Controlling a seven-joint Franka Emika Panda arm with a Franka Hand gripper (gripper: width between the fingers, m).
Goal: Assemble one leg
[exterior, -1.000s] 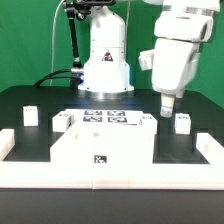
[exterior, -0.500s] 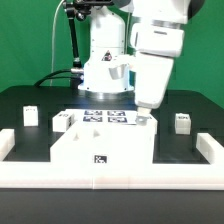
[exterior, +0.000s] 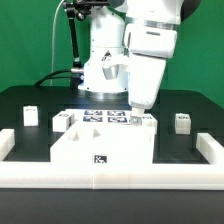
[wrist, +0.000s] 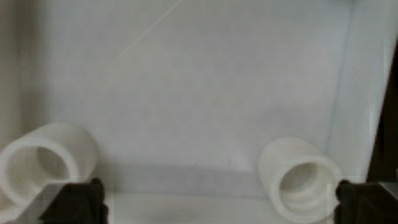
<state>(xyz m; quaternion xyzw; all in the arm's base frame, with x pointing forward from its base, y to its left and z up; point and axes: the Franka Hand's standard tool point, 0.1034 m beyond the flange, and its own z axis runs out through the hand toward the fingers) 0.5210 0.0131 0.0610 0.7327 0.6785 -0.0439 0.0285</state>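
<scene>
In the exterior view my gripper (exterior: pixel 134 110) hangs over the back right corner of the large white panel (exterior: pixel 100 143) with raised edges. Small white tagged legs stand on the black table: one at the exterior view's left (exterior: pixel 31 117), one at its right (exterior: pixel 182 122), and one by the panel's back left corner (exterior: pixel 65 120). In the wrist view my gripper (wrist: pixel 222 205) is open and empty. Its dark fingertips (wrist: pixel 71 205) stand wide apart over the white panel surface (wrist: pixel 196 100). Two round white rings (wrist: pixel 299 178) show on that surface.
The marker board (exterior: pixel 105 114) lies behind the panel, in front of the robot base (exterior: pixel 105 65). A low white rim (exterior: pixel 110 178) runs along the table's front and both sides. Another small white block (exterior: pixel 149 120) sits by the panel's back right corner.
The gripper has moved from near the right-hand leg toward the exterior view's left, to the panel's back right corner. The legs and panel have not moved.
</scene>
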